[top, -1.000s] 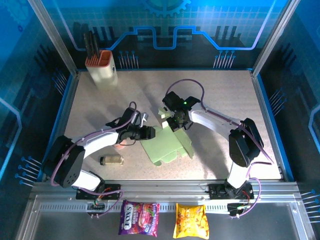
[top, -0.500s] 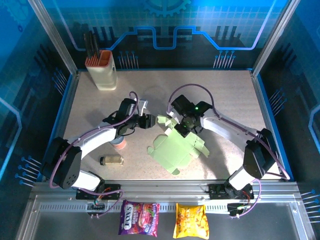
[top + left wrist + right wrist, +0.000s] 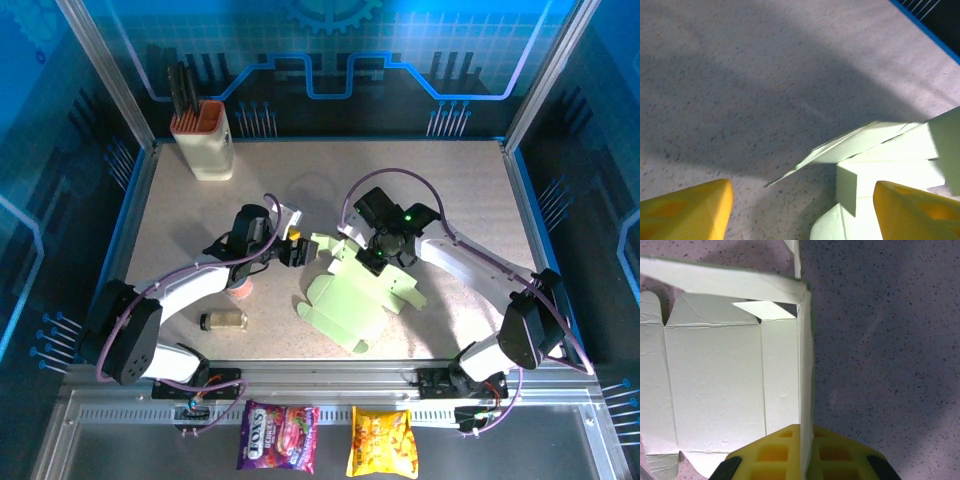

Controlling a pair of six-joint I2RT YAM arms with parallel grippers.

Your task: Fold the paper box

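Mint-green cardboard, the paper box [image 3: 352,302] lies mostly flat at the middle of the worktop [image 3: 460,190], toward its near side; one side panel stands upright, pinched between the right arm's jaws; the left arm's jaws gape, released, just left of a raised flap [image 3: 865,142]; most panels and end flaps lie unfolded, so the folding looks barely begun.

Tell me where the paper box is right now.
In the top view the paper box lies mid-table, the right gripper pinching its far panel and the open left gripper just left of it.
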